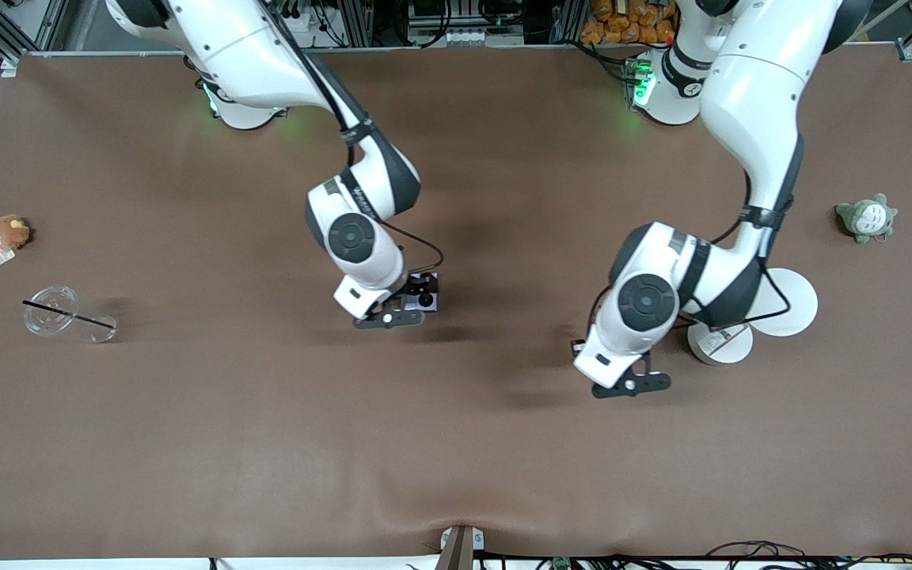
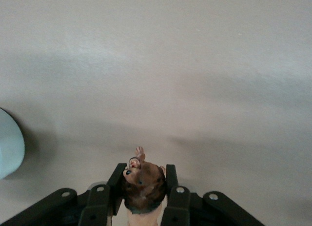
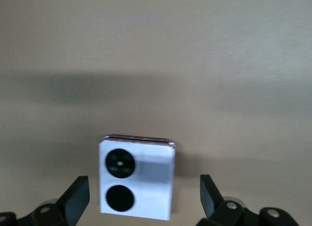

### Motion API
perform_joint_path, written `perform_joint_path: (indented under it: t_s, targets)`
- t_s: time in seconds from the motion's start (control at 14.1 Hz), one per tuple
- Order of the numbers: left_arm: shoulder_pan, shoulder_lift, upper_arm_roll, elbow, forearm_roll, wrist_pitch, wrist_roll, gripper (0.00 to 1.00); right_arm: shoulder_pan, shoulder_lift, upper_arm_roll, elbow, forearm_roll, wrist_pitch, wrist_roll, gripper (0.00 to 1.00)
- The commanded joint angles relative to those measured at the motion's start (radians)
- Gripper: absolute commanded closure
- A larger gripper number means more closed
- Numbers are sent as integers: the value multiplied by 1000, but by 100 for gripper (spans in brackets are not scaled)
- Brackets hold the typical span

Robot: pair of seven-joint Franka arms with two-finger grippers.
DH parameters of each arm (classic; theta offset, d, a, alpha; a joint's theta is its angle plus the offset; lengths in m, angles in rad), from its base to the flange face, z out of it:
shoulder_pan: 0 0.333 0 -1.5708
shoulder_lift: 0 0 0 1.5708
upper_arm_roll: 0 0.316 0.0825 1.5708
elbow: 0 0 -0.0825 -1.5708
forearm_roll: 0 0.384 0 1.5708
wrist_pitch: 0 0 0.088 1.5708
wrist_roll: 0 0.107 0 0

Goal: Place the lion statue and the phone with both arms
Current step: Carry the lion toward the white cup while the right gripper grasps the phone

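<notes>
The lavender phone (image 3: pixel 139 179) lies flat on the brown table, its two black camera circles facing up. It also shows in the front view (image 1: pixel 427 290) near the table's middle. My right gripper (image 3: pixel 144 187) is open, with one finger on each side of the phone and not touching it; in the front view it (image 1: pixel 415 299) hangs low over the phone. My left gripper (image 2: pixel 144 173) is shut on the orange-brown lion statue (image 2: pixel 144 184), low over bare table beside the white discs. In the front view the left gripper (image 1: pixel 646 366) hides the statue.
Two white discs (image 1: pixel 780 301) (image 1: pixel 719 342) lie beside the left arm's hand. A grey-green plush (image 1: pixel 866 218) sits toward the left arm's end. A brown plush with a tag (image 1: pixel 9 232) and a tipped clear cup with a straw (image 1: pixel 60 314) lie toward the right arm's end.
</notes>
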Motion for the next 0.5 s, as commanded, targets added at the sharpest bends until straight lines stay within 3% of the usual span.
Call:
perform_joint_path:
  t_s: [0.0, 0.43]
  targets:
    - [27, 4, -7, -19, 38, -9, 6, 100, 25, 46, -13, 33, 13, 25, 20, 0]
    - [110, -5, -10, -90, 42, 29, 79, 100, 30, 67, -13, 23, 14, 28, 22, 0]
